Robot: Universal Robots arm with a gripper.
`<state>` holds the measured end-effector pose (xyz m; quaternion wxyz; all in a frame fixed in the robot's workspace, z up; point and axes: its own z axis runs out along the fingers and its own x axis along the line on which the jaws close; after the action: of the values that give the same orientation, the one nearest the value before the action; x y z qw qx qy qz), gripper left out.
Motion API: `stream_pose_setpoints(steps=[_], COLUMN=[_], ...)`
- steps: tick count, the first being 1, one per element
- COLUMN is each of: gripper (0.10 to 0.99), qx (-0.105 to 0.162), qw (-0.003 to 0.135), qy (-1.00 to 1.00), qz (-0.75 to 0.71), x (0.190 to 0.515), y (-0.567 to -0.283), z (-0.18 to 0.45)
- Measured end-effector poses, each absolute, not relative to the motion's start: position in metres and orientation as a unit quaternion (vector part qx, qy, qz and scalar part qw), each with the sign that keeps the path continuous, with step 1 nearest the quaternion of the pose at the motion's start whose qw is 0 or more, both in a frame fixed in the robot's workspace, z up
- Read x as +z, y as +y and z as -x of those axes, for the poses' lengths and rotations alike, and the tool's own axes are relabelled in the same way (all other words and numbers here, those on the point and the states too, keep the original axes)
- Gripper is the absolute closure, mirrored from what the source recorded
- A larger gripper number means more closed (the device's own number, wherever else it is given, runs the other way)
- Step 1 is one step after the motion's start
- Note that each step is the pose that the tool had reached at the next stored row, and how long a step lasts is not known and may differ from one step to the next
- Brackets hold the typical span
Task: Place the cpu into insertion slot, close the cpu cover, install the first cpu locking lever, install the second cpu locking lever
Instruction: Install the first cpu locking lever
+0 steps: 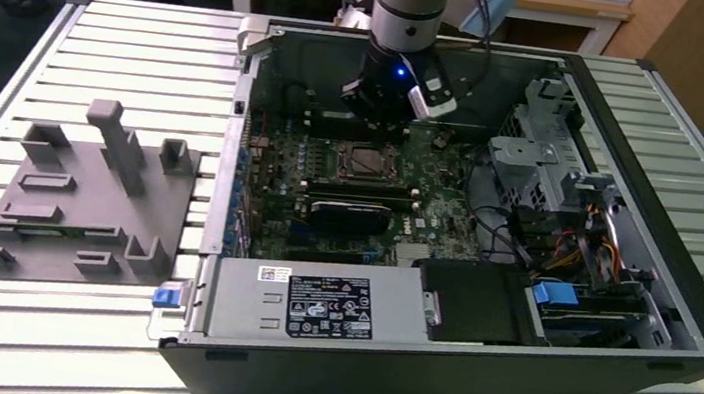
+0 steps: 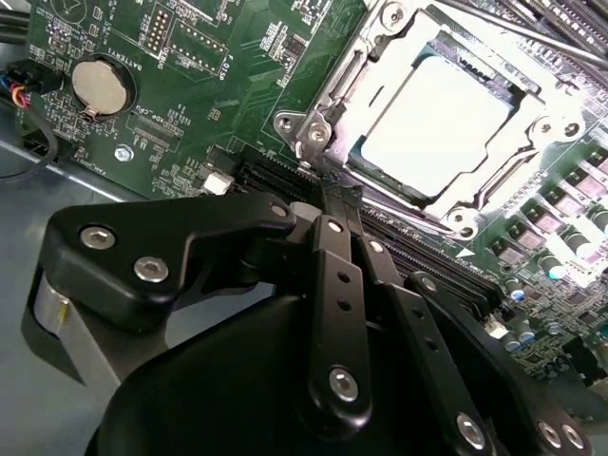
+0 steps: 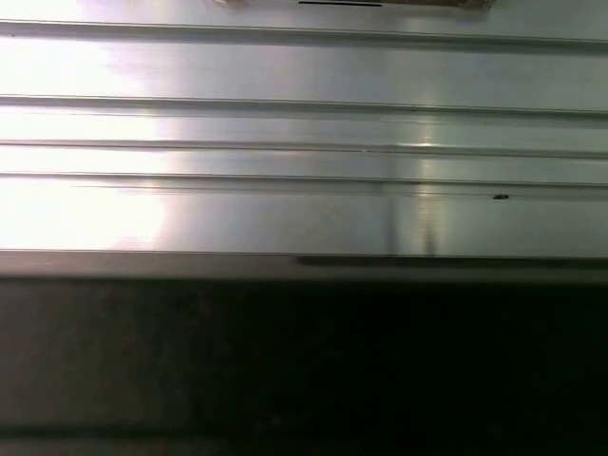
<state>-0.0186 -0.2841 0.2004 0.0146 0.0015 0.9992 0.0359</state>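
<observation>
— What's closest to you right now?

— My own black gripper (image 2: 332, 204), in the second wrist view. The fingers are pressed together with nothing between them, the tips hovering just short of the corner of the socket, near the hinge end of the frame.

— And the chip?

— The cpu (image 2: 432, 128), a small flat square with a dull silver-grey metal top, is already lying in the insertion slot (image 2: 334, 95), the square silvery-rimmed socket on the green circuit board (image 2: 204, 81). The cpu cover (image 2: 475, 204), a thin silvery metal frame with a cut-out centre, appears to lie down around it (whether the levers are latched I cannot tell from here).

— How would these parts handle?

— I judge the chip light, stiff and fragile, best taken by its edges and never pressed down on. The cover is thin springy sheet metal: push on its rim, not the opening. The levers look like thin, slippery wire, so take them at the bent end.

— Farther out?

— In the exterior view, I hang inside the open black computer case (image 1: 659, 325), just behind the socket (image 1: 366, 164). Beyond the case's wall, on the ribbed metal table (image 1: 142, 40), sits a grey moulded fixture tray (image 1: 83, 199).
</observation>
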Motion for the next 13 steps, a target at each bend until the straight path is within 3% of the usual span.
stream_pose_setpoints(steps=[13], gripper=[0.98], qx=[0.024], qw=[0.015], qy=[1.0], qz=[-0.001], x=[0.1994], y=[-0.2841], z=[0.0186])
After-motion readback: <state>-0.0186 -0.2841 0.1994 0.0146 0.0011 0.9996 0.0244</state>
